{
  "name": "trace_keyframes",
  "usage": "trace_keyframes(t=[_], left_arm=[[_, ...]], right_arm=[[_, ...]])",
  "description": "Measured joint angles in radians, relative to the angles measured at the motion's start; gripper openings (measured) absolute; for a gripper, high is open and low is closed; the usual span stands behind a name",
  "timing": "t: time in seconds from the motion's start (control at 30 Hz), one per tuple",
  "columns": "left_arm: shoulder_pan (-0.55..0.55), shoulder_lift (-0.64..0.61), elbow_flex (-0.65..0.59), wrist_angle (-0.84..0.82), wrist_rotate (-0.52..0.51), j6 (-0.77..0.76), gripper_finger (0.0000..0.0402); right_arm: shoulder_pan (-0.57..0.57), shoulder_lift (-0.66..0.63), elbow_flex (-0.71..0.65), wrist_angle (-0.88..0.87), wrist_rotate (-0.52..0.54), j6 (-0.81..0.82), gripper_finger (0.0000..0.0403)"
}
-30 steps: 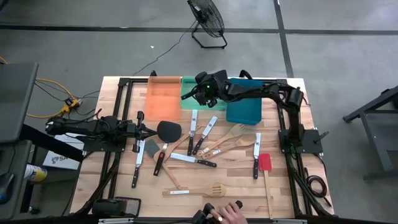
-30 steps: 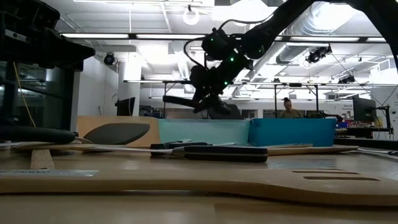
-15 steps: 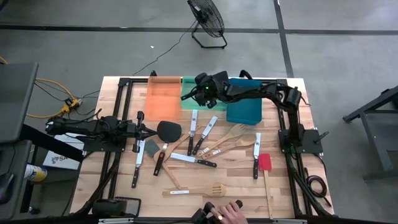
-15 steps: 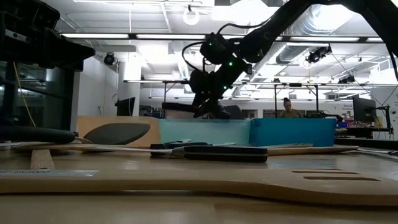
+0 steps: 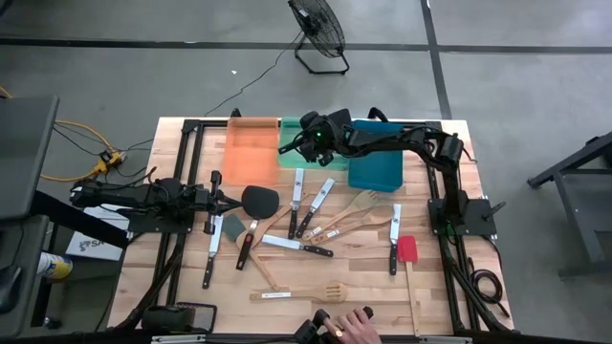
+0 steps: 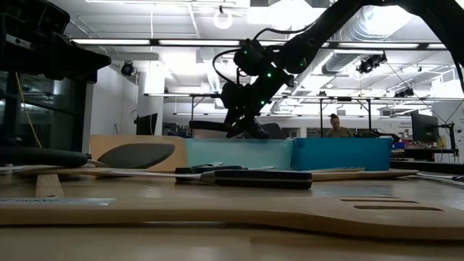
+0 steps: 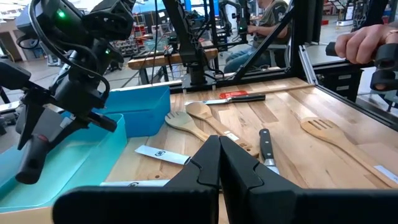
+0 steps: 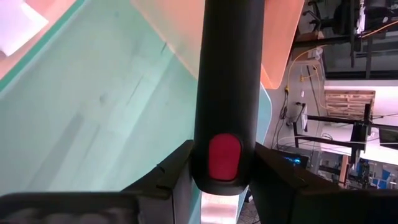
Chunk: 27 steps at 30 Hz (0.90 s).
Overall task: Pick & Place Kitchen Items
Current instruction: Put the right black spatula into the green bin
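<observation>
Two arms work this desk (image 5: 182, 287), and only one is busy. Over on the left, the left hand (image 5: 232, 202) is held well above the wood with its fingers pressed shut on nothing, pointing toward the black spatula (image 5: 259, 200) just ahead of it. Around that spatula the loose utensils spread across the middle of the desk: black-handled knives (image 5: 297, 190), pale wooden spoons (image 5: 356, 204) and a slotted wooden turner (image 5: 304, 292) nearer the front edge, with a red spatula (image 5: 407, 250) farther right.

At the back sit three trays side by side: the orange tray (image 5: 251, 143), then the green tray (image 5: 292, 158), then the blue tray (image 5: 375, 167). The right hand (image 5: 304, 148) hangs over the green tray, and between its fingers (image 8: 171, 177) stands a thick black handle (image 8: 229, 87) with a red oval inset near its end. The fingers flank the handle closely on both sides; whether they pinch it I cannot tell. The handle runs forward from the hand out over the green tray floor toward the orange one.

At the front edge, a person's hand (image 5: 352, 328) rests by the desk.
</observation>
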Motion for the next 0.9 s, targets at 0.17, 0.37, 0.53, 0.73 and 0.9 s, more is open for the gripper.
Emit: trace_keyframes(t=[0.17,0.37,0.53,0.73,0.9], left_arm=[[0.0,0.0,0.0,0.0,0.0,0.0,0.0],[0.0,0.0,0.0,0.0,0.0,0.0,0.0],[0.0,0.0,0.0,0.0,0.0,0.0,0.0],[0.0,0.0,0.0,0.0,0.0,0.0,0.0],[0.0,0.0,0.0,0.0,0.0,0.0,0.0]], right_arm=[[0.0,0.0,0.0,-0.001,0.002,0.0,0.0139],[0.0,-0.001,0.0,-0.014,0.003,0.0,0.0155],[0.0,-0.001,0.0,-0.014,0.004,0.007,0.0166],[0.003,-0.001,0.0,-0.014,0.018,0.012,0.0168],[0.016,-0.001,0.0,-0.015,0.05,0.012,0.0168]])
